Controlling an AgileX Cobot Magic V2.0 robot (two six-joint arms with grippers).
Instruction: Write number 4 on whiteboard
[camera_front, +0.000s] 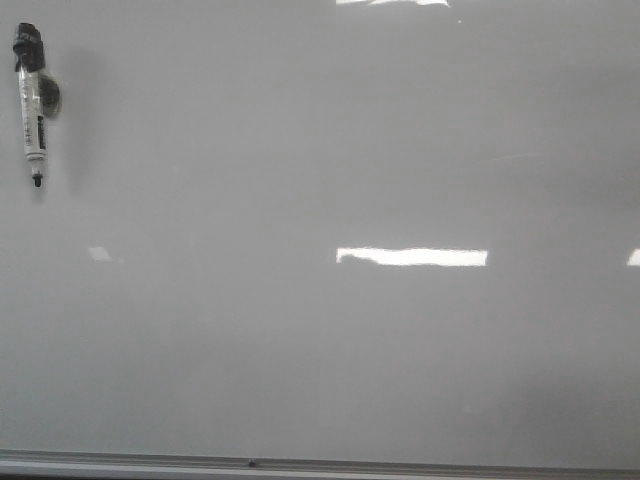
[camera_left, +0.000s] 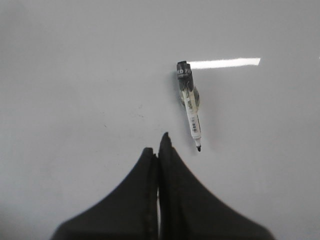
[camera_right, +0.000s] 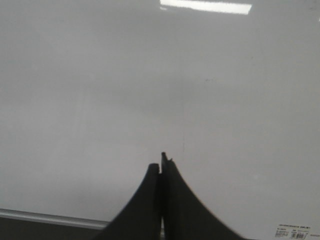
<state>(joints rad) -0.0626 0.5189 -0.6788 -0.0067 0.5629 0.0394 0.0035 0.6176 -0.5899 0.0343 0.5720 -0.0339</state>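
One marker (camera_front: 31, 100) lies uncapped at ten o'clock on the single whiteboard (camera_front: 320, 350), tip toward six; no number 4 shows on it. Two claws, left gripper (camera_left: 159, 150) and right gripper (camera_right: 161, 165), hover pressed closed, holding nothing, over the bare board.

Pale grey whiteboard (camera_front: 320, 150), black-capped white marker (camera_front: 32, 110)

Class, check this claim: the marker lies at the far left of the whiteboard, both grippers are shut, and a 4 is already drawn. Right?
Not quite. No 4 is drawn yet: the front view shows the whiteboard bare. The marker at far left and the shut left gripper and right gripper are correct.
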